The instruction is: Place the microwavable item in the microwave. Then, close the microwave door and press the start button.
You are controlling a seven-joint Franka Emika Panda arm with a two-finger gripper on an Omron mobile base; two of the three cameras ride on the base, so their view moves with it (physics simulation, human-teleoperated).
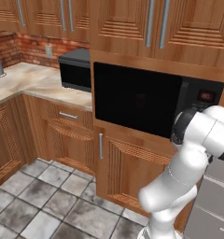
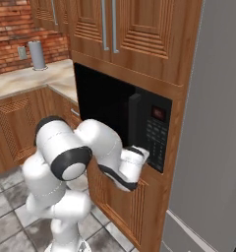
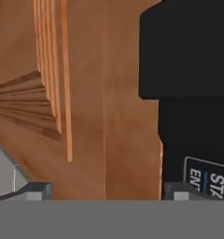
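Note:
The black microwave (image 1: 198, 100) sits framed in wooden cabinetry, and its door (image 1: 137, 98) looks shut against the front. Its right panel carries a black keypad (image 2: 157, 135) and a small red display (image 2: 158, 113). My gripper (image 2: 143, 154) hovers at the panel's lower edge, just off the keypad. In the hand view the gripper (image 3: 107, 192) is open, its fingertips (image 3: 35, 190) set wide apart with nothing between them. A white-lettered start button label (image 3: 211, 179) shows beside the right fingertip. The red cup is hidden from view.
A plain black box appliance (image 1: 75, 70) stands on the counter left of the microwave. A tall grey fridge (image 2: 213, 147) rises close on the right. A wooden cabinet door (image 1: 132, 172) lies below the microwave. A grey canister (image 2: 36, 54) stands on the far counter.

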